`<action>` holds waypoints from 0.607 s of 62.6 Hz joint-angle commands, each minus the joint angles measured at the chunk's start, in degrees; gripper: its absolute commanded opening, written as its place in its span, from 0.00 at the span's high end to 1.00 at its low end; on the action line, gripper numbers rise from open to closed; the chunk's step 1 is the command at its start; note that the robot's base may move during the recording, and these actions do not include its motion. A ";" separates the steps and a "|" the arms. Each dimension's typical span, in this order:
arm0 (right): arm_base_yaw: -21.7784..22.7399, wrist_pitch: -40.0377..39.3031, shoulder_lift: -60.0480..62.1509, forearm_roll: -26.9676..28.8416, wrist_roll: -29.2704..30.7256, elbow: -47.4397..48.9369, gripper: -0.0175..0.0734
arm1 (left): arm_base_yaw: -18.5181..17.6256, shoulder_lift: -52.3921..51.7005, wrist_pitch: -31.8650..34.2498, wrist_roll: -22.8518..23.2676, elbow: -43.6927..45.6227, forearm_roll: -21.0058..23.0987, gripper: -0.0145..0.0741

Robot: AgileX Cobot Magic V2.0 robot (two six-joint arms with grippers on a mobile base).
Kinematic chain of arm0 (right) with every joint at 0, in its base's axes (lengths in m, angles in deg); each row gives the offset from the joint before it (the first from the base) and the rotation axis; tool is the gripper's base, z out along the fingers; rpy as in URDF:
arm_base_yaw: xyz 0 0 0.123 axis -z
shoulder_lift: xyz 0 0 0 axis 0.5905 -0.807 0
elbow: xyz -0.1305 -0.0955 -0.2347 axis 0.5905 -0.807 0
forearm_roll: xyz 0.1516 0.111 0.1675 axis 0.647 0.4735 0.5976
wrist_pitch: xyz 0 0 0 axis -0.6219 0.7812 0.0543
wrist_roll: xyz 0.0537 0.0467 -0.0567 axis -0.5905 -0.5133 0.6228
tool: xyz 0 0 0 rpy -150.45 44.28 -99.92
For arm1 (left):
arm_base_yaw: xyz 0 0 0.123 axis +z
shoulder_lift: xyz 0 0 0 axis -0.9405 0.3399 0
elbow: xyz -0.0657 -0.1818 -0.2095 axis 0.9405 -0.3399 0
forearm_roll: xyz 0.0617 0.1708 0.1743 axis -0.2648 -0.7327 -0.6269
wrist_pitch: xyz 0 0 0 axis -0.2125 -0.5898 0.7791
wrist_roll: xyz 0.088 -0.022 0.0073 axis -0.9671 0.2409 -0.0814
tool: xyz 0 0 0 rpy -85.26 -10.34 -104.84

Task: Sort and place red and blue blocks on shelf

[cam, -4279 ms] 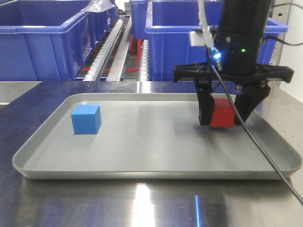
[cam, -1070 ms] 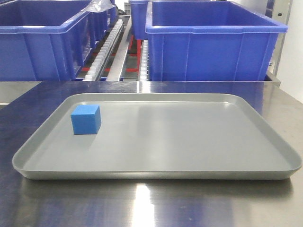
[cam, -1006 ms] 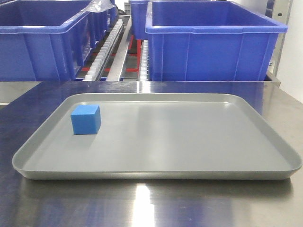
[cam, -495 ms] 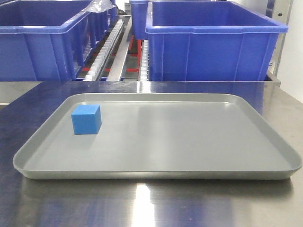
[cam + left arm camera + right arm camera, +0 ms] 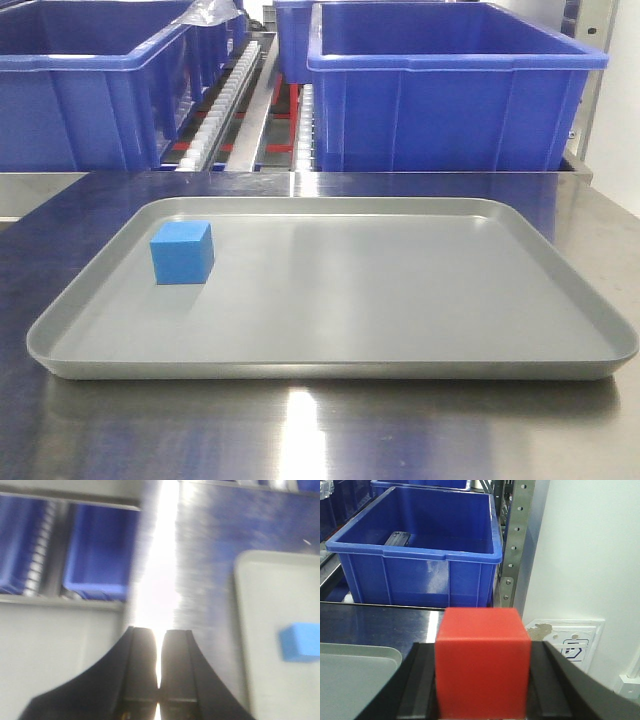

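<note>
- Front view, no arm in shot. Left bin (image 5: pixel 80 95) sits on the shelf (image 5: pixel 262 110) at 10 o'clock of the grey tray (image 5: pixel 330 368). The roller rails (image 5: pixel 222 105) run next to that bin.
- Blue block (image 5: pixel 182 252) lies flat on the tray floor, at 9-10 o'clock of tray centre, close to the left rim but not touching it.
- The tray rests on the steel table (image 5: pixel 300 430). Right bin (image 5: pixel 450 95) is at 1 o'clock of the tray.
- Left wrist cam is blurred. Left gripper (image 5: pixel 159 645) points down over bare table, with heavy glare under the tips.
- Its fingers are almost together with only a sliver of light between them, and nothing is in the grip.
- From those tips, the blue block is at 3 o'clock, well apart, inside the tray's edge. The blue bins (image 5: pixel 97 555) are at 10-11 o'clock.
- Right wrist cam: right gripper (image 5: pixel 482 652) is roughly level and faces the shelf's right end.
- Its fingers (image 5: pixel 417 680) are clamped on both sides of the red block (image 5: pixel 482 665), which sits square in the grip, off the table.
- From the red block, a tray corner shows at 8-9 o'clock and an open bin (image 5: pixel 420 575) at 11, holding a dark item I can't identify.
- A steel upright (image 5: pixel 517 540) is at 12-1 o'clock and a wall socket (image 5: pixel 570 642) at 3.
</note>
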 commanded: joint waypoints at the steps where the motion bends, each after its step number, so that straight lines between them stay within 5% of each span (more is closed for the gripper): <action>1: 0.38 -5.56 -0.09 -0.16 0.45 1.65 0.75 | -3.16 3.35 0.54 1.39 5.51 -0.15 0.63; 7: 0.38 -5.56 -0.09 -0.16 0.45 1.65 0.75 | -7.18 8.96 -2.84 2.25 9.95 -0.15 0.43; 16: 0.38 -5.56 -0.09 -0.16 0.45 1.65 0.75 | -12.00 15.91 -7.78 12.38 15.48 -0.31 0.19; 38: 0.38 -5.56 -0.09 -0.16 0.45 1.65 0.75 | -21.36 31.07 -22.28 20.96 30.85 -1.66 0.17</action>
